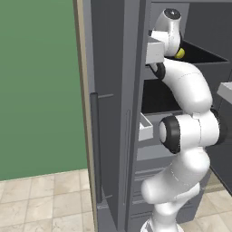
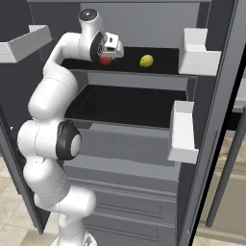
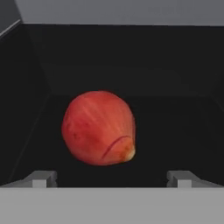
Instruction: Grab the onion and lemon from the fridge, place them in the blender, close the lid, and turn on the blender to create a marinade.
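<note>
reaching into the open fridge [image 2: 144, 144], the end effector [image 2: 114, 49] sits at the level of the upper shelf [image 2: 163, 57] with its jaws spread wide and nothing between them. in the hand view the two small finger tips [image 3: 41, 178] stand far apart at the bottom edge, one on each side of the onion [image 3: 99, 127], which lies on the dark shelf floor just beyond them and not touching either tip. the onion here looks red-orange, rounded, with faint stripes and a pale stub on its lower right.

from the right base view the onion [image 2: 105, 60] peeks out as a small red patch just under the end effector, at the left part of the upper shelf. the lemon [image 2: 146, 60], yellow-green, rests on the same shelf to the right of it, apart from the onion and from the robot's hand. in the left base view the lemon [image 1: 180, 53] shows as a small yellow spot just past the wrist.

below that shelf is a second dark shelf [image 2: 129, 105], and under it pale grey drawers [image 2: 120, 202]. white door bins [image 2: 185, 129] hang on the opened door at the right. the fridge's long dark bar handle [image 1: 94, 145] runs down its left door, beside a green wall [image 1: 38, 86] and a tiled floor [image 1: 45, 199].
</note>
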{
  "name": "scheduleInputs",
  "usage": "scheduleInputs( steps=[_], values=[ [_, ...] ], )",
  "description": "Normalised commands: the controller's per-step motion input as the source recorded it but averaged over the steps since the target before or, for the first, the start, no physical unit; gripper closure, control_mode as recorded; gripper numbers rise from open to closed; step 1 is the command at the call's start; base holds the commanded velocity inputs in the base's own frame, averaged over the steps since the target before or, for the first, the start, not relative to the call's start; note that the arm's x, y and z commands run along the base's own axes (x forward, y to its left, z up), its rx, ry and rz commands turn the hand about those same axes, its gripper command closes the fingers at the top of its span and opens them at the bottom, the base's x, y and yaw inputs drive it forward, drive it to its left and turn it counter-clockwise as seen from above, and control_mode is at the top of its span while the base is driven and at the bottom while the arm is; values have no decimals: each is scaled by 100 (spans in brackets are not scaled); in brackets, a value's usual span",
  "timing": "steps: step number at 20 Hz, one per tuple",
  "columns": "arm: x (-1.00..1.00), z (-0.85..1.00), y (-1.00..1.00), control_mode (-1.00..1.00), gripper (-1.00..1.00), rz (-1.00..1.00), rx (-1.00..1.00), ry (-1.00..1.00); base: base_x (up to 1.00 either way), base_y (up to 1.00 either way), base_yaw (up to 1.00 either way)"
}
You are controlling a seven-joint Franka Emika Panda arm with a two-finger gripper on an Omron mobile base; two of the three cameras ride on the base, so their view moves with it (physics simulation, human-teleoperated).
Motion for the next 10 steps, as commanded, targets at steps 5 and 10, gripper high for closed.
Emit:
scheduleInputs(
  steps=[5,10],
  values=[
    [41,-9,10,-100,-100,0,4,0,0,0,0],
    [33,-13,6,-100,-100,0,2,0,0,0,0]
  ],
)
